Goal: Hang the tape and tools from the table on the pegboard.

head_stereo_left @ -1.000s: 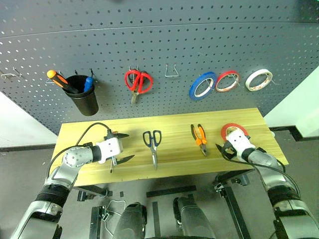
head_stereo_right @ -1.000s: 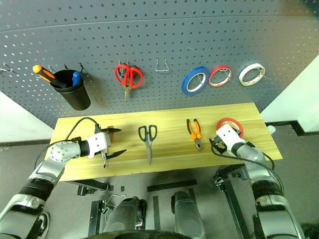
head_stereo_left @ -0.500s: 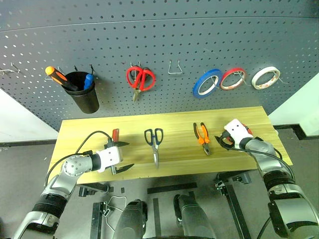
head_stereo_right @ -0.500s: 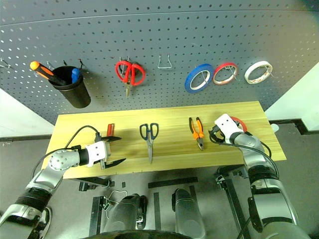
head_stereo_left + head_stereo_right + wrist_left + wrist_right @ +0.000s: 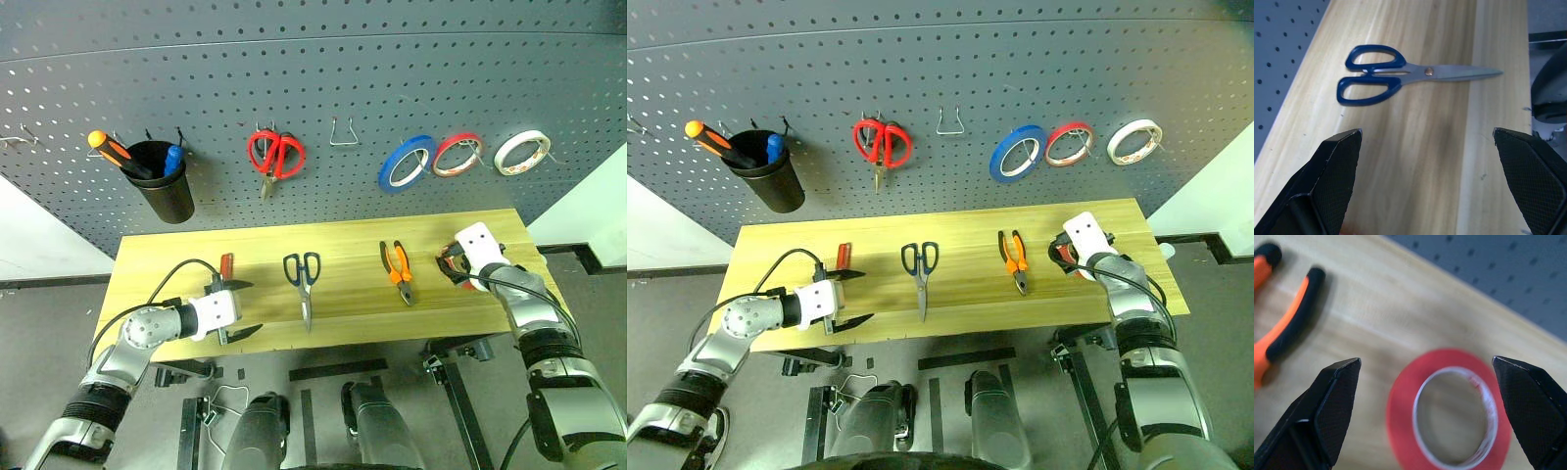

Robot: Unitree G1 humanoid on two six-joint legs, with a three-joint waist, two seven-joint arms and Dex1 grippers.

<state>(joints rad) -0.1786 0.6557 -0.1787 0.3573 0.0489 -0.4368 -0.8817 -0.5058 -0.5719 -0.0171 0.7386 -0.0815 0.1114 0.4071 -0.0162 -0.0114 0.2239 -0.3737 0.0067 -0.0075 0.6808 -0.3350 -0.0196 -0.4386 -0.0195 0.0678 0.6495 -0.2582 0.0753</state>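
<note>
Desk (image 5: 343, 323) is sitting in front of the pegboard (image 5: 313, 88). Small screwdriver (image 5: 226, 265) is lying near the desk's left end, scissors (image 5: 303, 279) mid-desk, pliers (image 5: 396, 270) right of them, tape (image 5: 1449, 413) flat near the right edge. Left hand (image 5: 241, 307) is hovering at the front edge, just beside the screwdriver; right hand (image 5: 453, 269) is hanging over the tape. On the pegboard, a cup (image 5: 164, 183) is hanging left, another pair of scissors (image 5: 273, 157) middle, three rings (image 5: 458, 156) right.
</note>
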